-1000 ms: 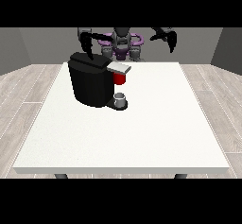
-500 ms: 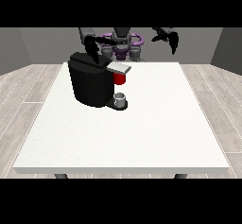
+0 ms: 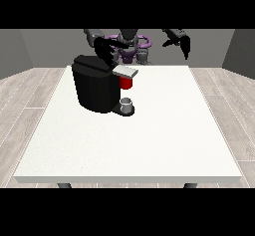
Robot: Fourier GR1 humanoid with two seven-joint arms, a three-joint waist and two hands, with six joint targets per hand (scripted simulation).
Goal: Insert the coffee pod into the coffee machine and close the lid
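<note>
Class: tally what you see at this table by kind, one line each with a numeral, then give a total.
Coffee machine: 1
Grey cup on its base: 1
Robot hands: 2, at the view's left and right
White table: 1
Total: 5

A large white table (image 3: 149,140) fills the middle of the room, its top a pale, even surface with a thin light edge along the near side. Beneath that near edge two dark legs (image 3: 63,185) show. Around the table on both sides lies a floor (image 3: 30,105) of pale grey-brown planks. Behind the table stand plain grey walls (image 3: 45,46), darker towards the corners.
</note>
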